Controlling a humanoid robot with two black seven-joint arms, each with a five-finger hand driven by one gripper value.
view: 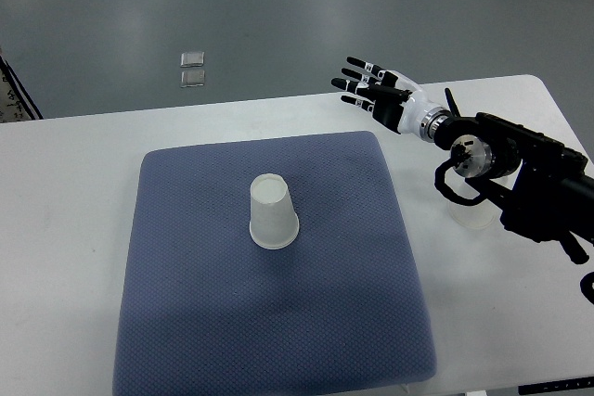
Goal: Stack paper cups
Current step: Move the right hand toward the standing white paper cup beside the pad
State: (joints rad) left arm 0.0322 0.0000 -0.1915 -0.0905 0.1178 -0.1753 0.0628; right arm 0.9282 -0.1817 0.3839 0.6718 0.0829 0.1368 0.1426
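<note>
Well right of the upturned paper cup (273, 214) on the blue mat (186, 322), my right robot hand (376, 95) hovers spread and empty, and a careless sideways reach could topple that light cup.

Lighting even and fairly bright, cool white, diffuse from overhead. Broad soft sheen on the grey floor (278, 6) at top, no hard glare. White table (65, 229) reads near clipping, little surface detail. Blue mat (278, 322) shows its weave clearly; focus sharp at centre. Paper cup (273, 213) casts only a faint, short shadow at its base. Dark right arm (529, 173) loses detail in its blacks. Slight softness toward corners; table edge bows a little.
</note>
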